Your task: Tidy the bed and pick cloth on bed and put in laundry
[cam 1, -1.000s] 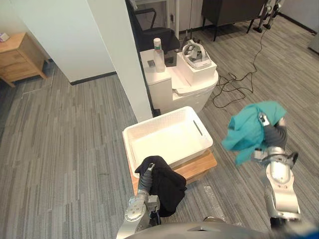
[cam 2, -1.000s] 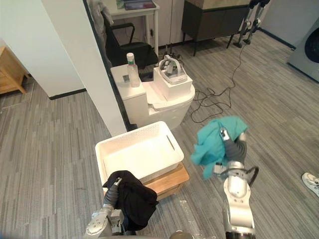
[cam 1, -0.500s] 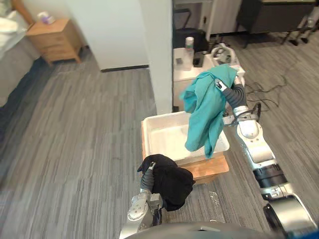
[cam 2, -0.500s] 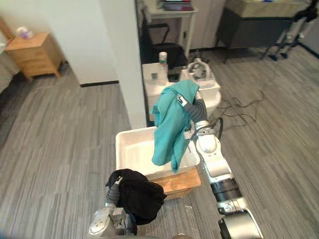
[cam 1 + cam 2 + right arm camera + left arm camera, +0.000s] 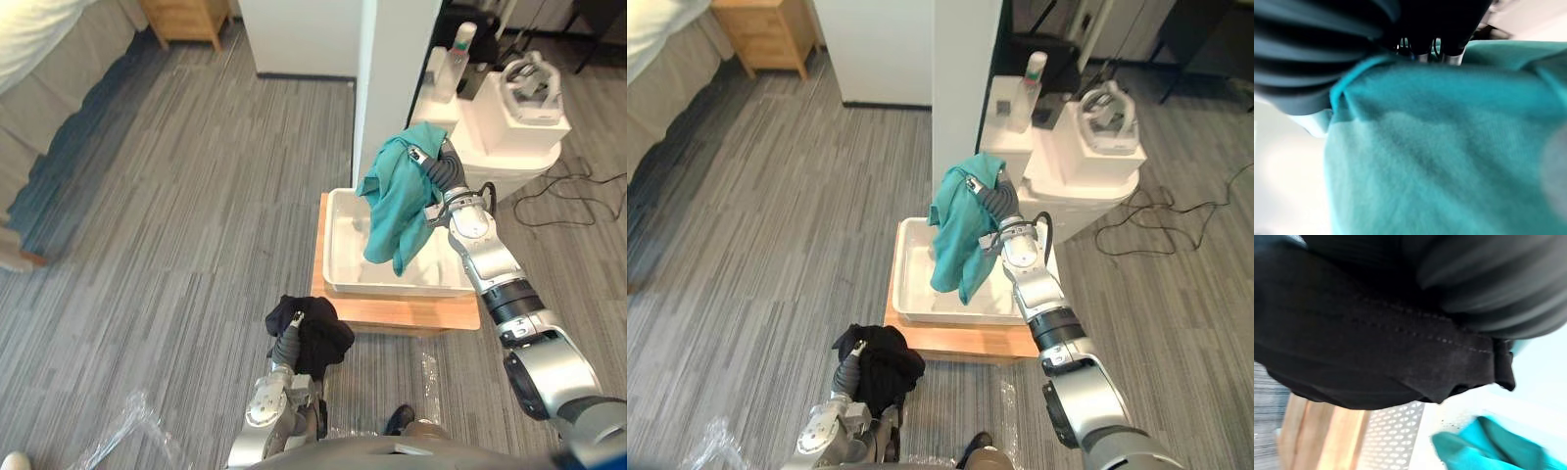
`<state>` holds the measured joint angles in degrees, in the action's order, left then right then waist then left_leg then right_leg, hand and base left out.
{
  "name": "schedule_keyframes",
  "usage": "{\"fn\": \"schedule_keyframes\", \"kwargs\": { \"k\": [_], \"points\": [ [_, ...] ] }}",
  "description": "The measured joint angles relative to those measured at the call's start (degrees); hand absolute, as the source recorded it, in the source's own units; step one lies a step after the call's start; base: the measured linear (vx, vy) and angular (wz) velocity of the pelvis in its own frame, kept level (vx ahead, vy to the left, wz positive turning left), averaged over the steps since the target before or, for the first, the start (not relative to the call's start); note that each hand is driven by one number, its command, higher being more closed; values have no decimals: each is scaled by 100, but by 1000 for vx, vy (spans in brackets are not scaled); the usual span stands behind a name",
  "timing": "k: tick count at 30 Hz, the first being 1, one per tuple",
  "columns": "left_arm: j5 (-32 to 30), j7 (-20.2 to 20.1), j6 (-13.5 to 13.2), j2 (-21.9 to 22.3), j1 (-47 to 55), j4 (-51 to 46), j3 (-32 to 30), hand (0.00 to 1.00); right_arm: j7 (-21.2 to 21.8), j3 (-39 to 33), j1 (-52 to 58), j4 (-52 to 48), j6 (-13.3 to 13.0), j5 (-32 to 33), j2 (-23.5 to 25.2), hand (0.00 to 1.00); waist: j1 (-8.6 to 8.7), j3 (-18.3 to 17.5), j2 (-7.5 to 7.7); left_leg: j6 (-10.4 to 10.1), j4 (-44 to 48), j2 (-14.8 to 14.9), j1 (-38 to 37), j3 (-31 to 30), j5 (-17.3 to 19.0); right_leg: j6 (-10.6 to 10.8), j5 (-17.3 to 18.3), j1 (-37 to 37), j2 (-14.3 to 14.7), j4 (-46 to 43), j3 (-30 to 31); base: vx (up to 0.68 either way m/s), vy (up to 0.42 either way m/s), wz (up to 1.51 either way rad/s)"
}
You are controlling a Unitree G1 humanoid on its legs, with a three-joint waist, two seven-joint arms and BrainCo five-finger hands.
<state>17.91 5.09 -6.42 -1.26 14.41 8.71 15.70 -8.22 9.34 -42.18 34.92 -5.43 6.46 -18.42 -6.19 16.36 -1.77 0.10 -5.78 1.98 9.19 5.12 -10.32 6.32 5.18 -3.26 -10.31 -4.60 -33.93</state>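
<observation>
Above basket (image 5: 336,277): teal cloth (image 5: 390,199) gripped in R fingers (image 5: 419,155).

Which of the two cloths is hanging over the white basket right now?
The teal cloth, held in the right hand, hangs over the white basket. The black cloth in the left hand is short of it, over the floor.

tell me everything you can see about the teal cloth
The teal cloth is soft, matte fabric, crumpled into loose folds. The right hand grips its upper part, with a fingertip showing over the top. The rest hangs down over the white perforated laundry basket on a low wooden platform. Whether its lower end touches the basket's floor cannot be told. It is apart from the black cloth held in the left hand.
</observation>
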Motion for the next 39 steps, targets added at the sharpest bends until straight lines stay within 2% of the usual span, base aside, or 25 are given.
{"fn": "schedule_keyframes", "kwargs": {
  "k": [2, 5, 6, 10, 12, 18, 19, 23, 26, 28, 29, 33, 35, 39],
  "points": [
    [84, 1, -70, 1, -128, -137, 8, 100, -44, -24, -315, 281, 34, 0, -21, 100, -2, 197, -87, 1, 19, -12, 93, -4, -67, -8, 49, 147, -38, -160, 0, 0, 0, 0],
    [158, 7, -153, 1, -280, -337, 18, 100, -82, -235, -909, 907, 49, -1, -159, 100, 16, 578, -264, -7, 23, -98, 192, -43, -146, -14, 331, 475, -310, -803, -7, 2, 18, 11],
    [182, 7, -175, 26, -320, -410, 51, 100, -94, -237, -1168, 1205, 71, -2, -389, 0, 13, 746, -366, -16, 23, -158, 223, -73, -174, -8, 464, 594, -452, -1103, -8, -6, 8, 19],
    [238, 10, -179, 36, -455, -469, 251, 100, -121, -419, -1559, 1632, 98, -88, -755, 0, -1, 940, -614, -32, 22, -251, 426, -106, -238, -30, 688, 961, -700, -1654, -11, -32, -20, 11],
    [240, 10, -180, 49, -524, -472, 293, 100, -173, -467, -1558, 1789, 100, -112, -739, 0, 42, 951, -637, -32, 21, -286, 431, -108, -238, -31, 773, 1020, -788, -1804, -10, -25, -50, 4],
    [216, 29, -183, 88, -1003, -522, 558, 100, -320, -691, -1234, 1644, 120, -350, -651, 0, 140, 960, -657, -34, 21, -285, 416, -83, -237, -42, 797, 1040, -798, -1863, 10, -16, -61, -1],
    [139, 48, -200, 93, -1129, -522, 583, 100, -349, -692, -1030, 1505, 123, -461, -545, 0, 218, 960, -656, -34, 21, -287, 391, -77, -237, -41, 796, 1016, -801, -1858, 12, -7, -53, -1],
    [43, 229, -288, 93, -1427, -526, 634, 100, -378, -662, -254, 876, 128, -656, -163, 0, 332, 956, -647, -68, 20, -263, 241, 96, -211, -37, 789, 911, -799, -1819, 114, -12, -42, -12],
    [-65, 375, -314, 97, -1603, -632, 624, 100, -392, -476, 348, 388, 132, -806, 186, 0, 374, 926, -578, -202, -1, -168, 87, 312, -99, -41, 748, 861, -712, -1725, 311, -38, -55, -36],
    [-74, 476, -324, 95, -1628, -806, 615, 100, -415, -360, 702, -2, 129, -1023, 369, 0, 443, 901, -531, -200, -11, -80, 51, 407, -37, -73, 677, 840, -605, -1589, 368, -31, -60, -33],
    [-81, 521, -333, 89, -1657, -882, 607, 100, -433, -310, 912, -166, 127, -1025, 471, 0, 516, 870, -469, -196, -11, -37, 25, 442, -19, -74, 641, 794, -547, -1494, 381, 16, -75, -25],
    [-145, 679, -337, 115, -1685, -1127, 416, 100, -456, -191, 1561, -574, 126, -1241, 641, 0, 614, 611, -148, -164, 17, 4, -131, 564, 18, -63, 604, 644, -457, -1302, 498, 61, -65, -15],
    [-160, 775, -368, 115, -1707, -1369, 296, 100, -457, -196, 1766, -753, 122, -1265, 649, 0, 637, 476, -39, -153, 21, 12, -160, 547, 7, -49, 592, 566, -412, -1196, 480, 94, -74, 3],
    [-166, 924, -442, 142, -1729, -2055, -41, 100, -455, -195, 2069, -1093, 95, -1534, 675, 0, 657, 329, -5, -152, 21, 11, -425, 608, 7, -32, 552, 195, -354, -950, 464, 55, -63, 1]
  ]
}}
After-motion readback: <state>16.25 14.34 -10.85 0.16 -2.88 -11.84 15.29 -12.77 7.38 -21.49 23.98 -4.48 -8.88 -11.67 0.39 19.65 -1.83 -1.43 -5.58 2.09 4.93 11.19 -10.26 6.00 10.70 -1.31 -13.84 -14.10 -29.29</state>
